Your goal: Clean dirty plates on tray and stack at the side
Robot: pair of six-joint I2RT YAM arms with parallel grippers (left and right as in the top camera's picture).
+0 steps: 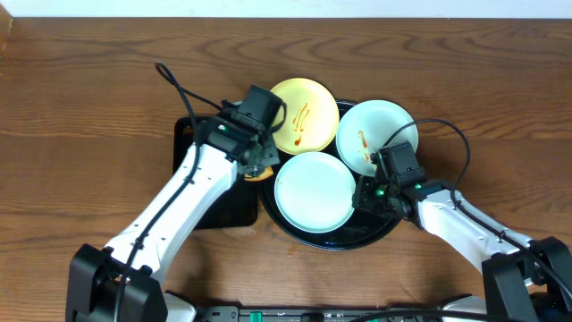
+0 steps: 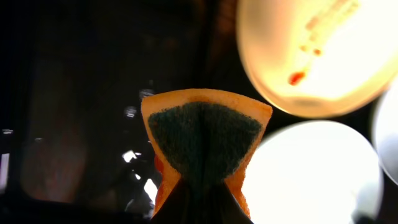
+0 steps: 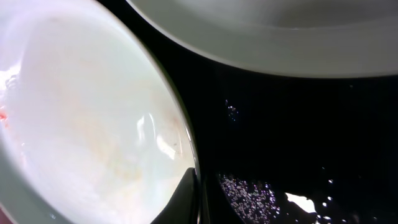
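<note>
R fingers (image 3: 189, 196) closed against mint plate (image 3: 93, 124) rim, in tray (image 3: 298, 124).

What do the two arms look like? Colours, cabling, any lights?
They match. The left arm and right arm have smooth white link shells with black joints, wrist blocks and bases. A thin black cable loops off the left wrist, and another arcs over the right. A small green light glows near each wrist.

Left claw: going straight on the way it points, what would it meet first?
Probably glossy black tray surface beyond its orange-and-green sponge; the pale yellow round plate lies right of that line. Depth is unclear.
</note>
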